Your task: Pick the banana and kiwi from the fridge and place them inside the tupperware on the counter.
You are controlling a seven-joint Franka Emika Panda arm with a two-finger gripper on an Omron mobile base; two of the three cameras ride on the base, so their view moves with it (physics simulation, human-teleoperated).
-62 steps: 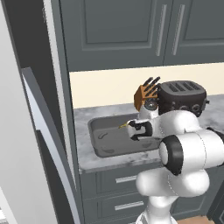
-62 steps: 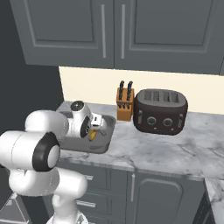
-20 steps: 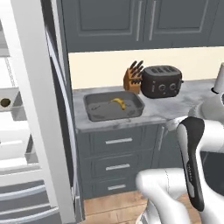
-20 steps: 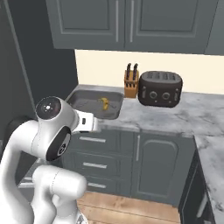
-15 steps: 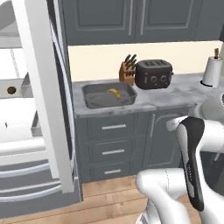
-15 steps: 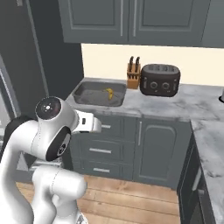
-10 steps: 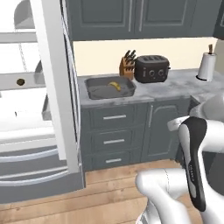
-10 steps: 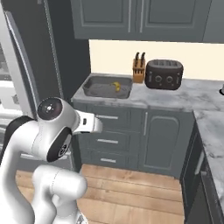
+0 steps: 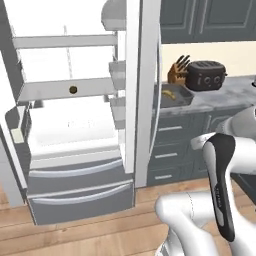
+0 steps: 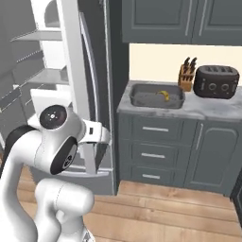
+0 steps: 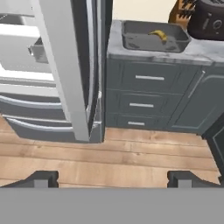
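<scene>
Gripper (image 11: 112, 178) has its fingers spread wide with nothing between them, hanging over the wood floor (image 11: 131, 153). The banana (image 11: 158, 35) sits inside the tupperware (image 11: 131, 41) on the counter (image 11: 197, 54). The kiwi (image 9: 73, 90) sits on a shelf in the open fridge (image 9: 70, 125).

Yellow banana (image 11: 158, 34), dark grey tupperware (image 11: 131, 42)
</scene>
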